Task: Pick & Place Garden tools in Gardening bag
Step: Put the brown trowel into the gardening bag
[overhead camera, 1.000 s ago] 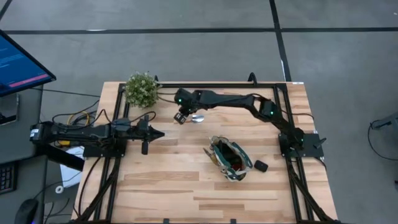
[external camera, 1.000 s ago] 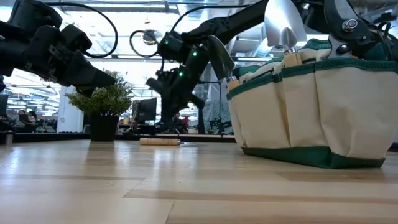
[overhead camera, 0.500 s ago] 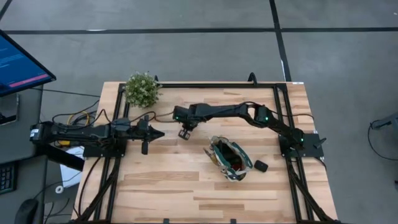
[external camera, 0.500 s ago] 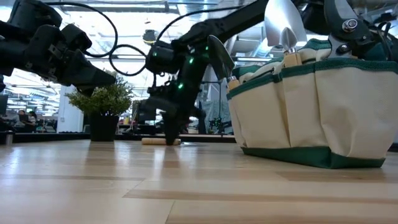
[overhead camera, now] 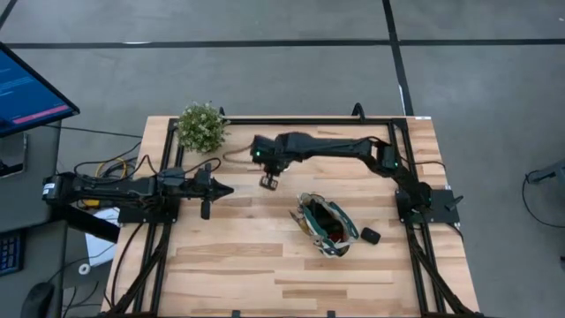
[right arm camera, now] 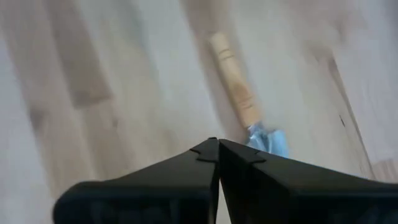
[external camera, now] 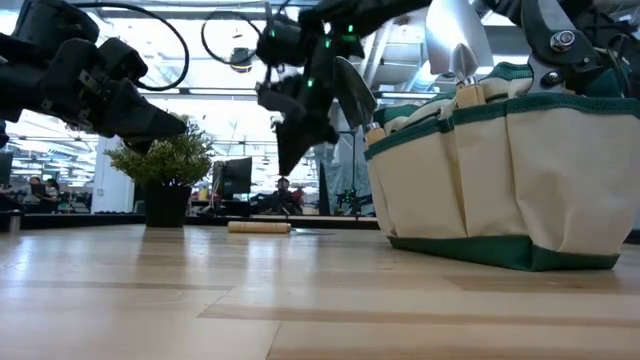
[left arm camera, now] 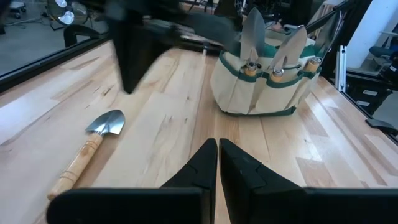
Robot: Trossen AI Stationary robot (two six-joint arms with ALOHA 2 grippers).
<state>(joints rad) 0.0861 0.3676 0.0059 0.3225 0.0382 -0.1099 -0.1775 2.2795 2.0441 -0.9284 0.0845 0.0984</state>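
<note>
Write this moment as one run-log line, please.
right gripper: shut, empty, above trowel | left gripper: shut, waiting | gardening bag: holds tools

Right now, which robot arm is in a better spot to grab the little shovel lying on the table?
The right one, probably. Its claw hangs shut and empty above the trowel, which lies loose on the table. The left claw waits shut at the table's left side, farther off.

A wooden-handled trowel with a silver blade point(left arm camera: 87, 152) lies flat on my table, well apart from the upright beige, green-trimmed canvas bag point(left arm camera: 264, 84) holding other trowels.
</note>
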